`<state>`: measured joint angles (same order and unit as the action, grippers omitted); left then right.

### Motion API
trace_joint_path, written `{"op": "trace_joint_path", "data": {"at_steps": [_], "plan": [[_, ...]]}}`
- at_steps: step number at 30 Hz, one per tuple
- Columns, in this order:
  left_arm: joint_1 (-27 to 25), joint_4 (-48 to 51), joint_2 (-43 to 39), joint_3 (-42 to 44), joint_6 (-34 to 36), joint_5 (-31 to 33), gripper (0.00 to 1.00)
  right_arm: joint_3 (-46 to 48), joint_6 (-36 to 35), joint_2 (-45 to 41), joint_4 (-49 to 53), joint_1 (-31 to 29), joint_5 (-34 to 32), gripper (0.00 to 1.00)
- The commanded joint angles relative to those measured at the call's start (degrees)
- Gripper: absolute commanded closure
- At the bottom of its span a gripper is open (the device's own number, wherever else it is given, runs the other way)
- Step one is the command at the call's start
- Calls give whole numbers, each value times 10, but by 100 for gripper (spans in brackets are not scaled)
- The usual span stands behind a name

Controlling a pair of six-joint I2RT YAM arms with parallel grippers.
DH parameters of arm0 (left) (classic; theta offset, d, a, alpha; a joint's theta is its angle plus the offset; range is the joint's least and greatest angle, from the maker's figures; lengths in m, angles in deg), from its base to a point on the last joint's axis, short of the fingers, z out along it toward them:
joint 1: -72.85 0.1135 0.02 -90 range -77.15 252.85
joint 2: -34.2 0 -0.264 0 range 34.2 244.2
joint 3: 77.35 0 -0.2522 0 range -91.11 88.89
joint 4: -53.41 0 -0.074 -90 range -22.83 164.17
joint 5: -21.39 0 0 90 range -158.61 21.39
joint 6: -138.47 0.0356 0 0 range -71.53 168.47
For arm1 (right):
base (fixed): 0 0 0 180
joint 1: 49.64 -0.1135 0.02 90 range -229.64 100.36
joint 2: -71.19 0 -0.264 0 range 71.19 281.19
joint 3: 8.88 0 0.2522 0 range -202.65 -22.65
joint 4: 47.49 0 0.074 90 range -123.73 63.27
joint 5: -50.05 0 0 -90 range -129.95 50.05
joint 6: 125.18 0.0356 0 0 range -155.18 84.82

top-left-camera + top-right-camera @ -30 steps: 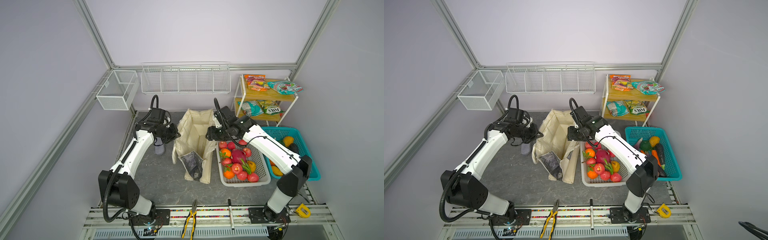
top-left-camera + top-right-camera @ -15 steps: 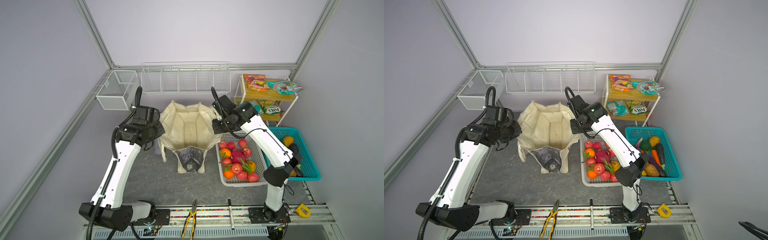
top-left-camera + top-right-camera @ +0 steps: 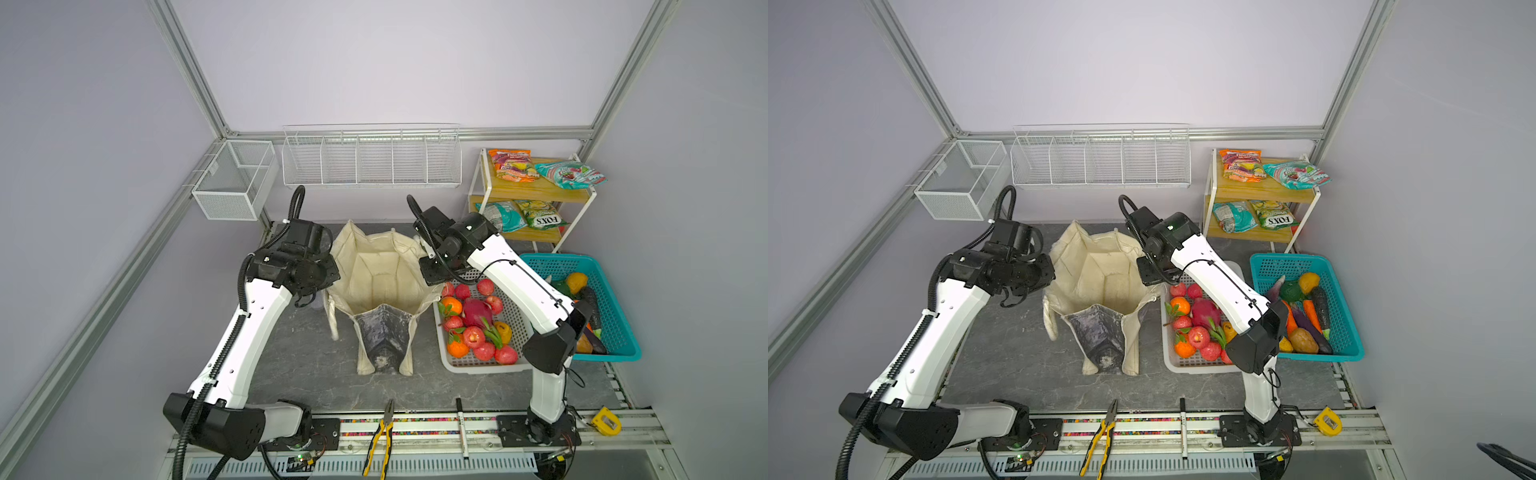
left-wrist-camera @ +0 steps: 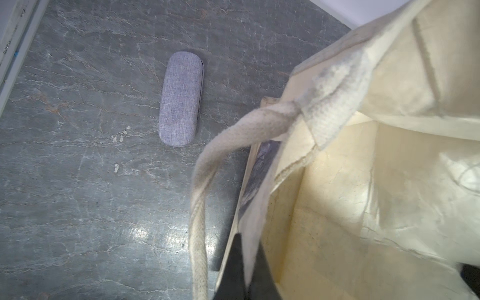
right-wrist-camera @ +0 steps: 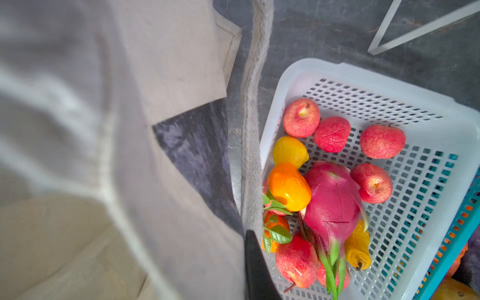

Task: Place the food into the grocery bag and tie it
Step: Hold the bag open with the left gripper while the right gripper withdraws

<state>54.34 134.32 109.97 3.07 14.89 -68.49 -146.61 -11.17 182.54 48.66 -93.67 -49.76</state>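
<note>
The cream grocery bag [image 3: 382,274] [image 3: 1100,278] stands with its mouth pulled wide and nothing showing inside. My left gripper [image 3: 329,286] [image 4: 248,267] is shut on the bag's left rim, with the fabric pinched between its dark fingers. On the opposite rim my right gripper [image 3: 430,283] [image 5: 246,259] is shut, with one finger [image 5: 255,267] showing beside the cloth. A strap [image 4: 200,207] hangs loose. The food lies in the white basket [image 3: 465,365]: red and orange fruit and a magenta dragon fruit [image 3: 477,311] [image 5: 332,202]. More vegetables fill the teal basket [image 3: 623,353], and snack packets [image 3: 511,164] sit on the shelf.
A grey fabric case [image 4: 180,98] lies on the slate floor left of the bag. Wire baskets [image 3: 370,160] hang on the back wall. The wooden shelf rack [image 3: 536,195] stands at the back right. Pliers [image 3: 384,432] and a yellow tape measure [image 3: 606,420] lie on the front rail.
My left arm has risen and both arms have drawn apart, pulling the slumped bag upright and its mouth wide. The right gripper has shut on the rim.
</note>
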Motion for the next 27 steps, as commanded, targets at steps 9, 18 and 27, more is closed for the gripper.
{"op": "trace_joint_path", "data": {"at_steps": [9, 18, 27], "plan": [[-4, -7, -26, 61, -10, -38, 98, 142, 47, -71, -94, -11, 27, 87], [-4, -33, -59, 83, -12, -44, 58, 145, 47, -83, -107, -10, 29, 88], [-3, -13, -66, 85, -8, -22, 91, 133, 46, -93, -109, -10, 28, 85]]}}
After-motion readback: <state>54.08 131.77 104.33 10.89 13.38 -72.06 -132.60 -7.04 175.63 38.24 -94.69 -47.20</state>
